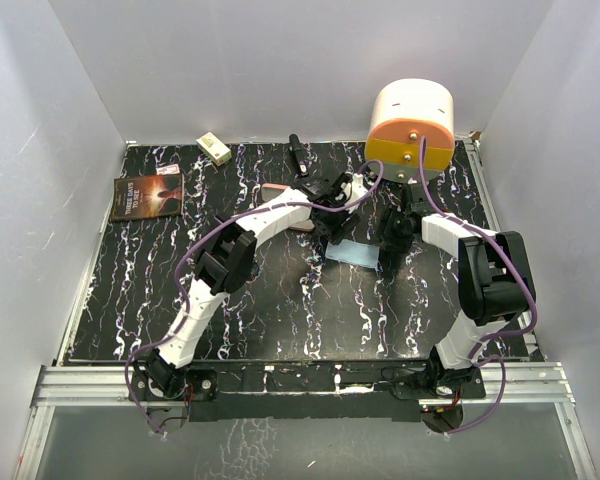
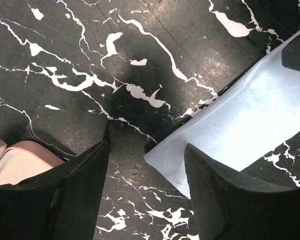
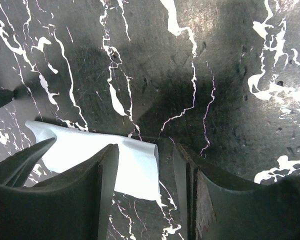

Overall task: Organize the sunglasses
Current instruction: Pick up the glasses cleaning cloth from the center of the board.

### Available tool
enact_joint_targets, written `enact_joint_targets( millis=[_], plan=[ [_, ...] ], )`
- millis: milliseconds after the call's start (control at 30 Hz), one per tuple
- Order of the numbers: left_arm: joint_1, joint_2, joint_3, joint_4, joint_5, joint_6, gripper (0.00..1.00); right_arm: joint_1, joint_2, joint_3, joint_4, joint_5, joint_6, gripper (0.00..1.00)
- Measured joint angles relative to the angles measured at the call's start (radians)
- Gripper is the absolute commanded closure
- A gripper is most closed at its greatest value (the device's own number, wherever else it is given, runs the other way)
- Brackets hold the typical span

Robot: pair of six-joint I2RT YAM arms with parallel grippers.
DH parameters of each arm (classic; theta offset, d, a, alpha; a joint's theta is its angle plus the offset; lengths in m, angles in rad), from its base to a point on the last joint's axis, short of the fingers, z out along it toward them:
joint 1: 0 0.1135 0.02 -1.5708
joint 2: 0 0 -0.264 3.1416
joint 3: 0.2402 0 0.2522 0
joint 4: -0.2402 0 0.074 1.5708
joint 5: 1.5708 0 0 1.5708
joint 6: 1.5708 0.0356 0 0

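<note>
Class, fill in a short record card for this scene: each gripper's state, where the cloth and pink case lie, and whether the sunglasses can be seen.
left gripper: open, empty, above the table
right gripper: open, over one end of the cloth
cloth: light blue, flat, between the two grippers
pink case: beside the left gripper, partly under that arm
sunglasses: not clearly visible in any view
elsewhere: book, small box, round container

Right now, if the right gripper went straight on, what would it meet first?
Probably the cloth: its end lies flat on the table, between the fingers of the open right gripper. Depth is unclear, so it might touch bare table just beside it.
</note>
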Motion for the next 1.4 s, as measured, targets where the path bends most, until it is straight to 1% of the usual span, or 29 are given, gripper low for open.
enact_joint_targets(
  millis=[333,533,1100,1233,1400],
  plan=[
    [0.021,0.001,0.000,-0.006,0.056,-0.022,0.43,0.001,0.002,0.000,-0.001,-0.003,0.000,0.51],
    [0.029,-0.021,-0.050,0.037,0.086,-0.041,0.44,0.002,0.003,0.001,-0.002,-0.003,0.001,0.53],
    [-0.010,-0.024,-0.062,0.048,-0.003,-0.050,0.49,0.007,0.018,0.011,0.006,-0.022,0.003,0.54],
    [-0.014,-0.025,-0.067,0.055,-0.014,-0.051,0.54,0.008,0.019,0.011,0.010,-0.026,0.003,0.55],
    [-0.022,-0.025,-0.067,0.055,-0.012,-0.058,0.66,0.011,0.022,0.011,0.014,-0.033,0.002,0.58]
  ],
)
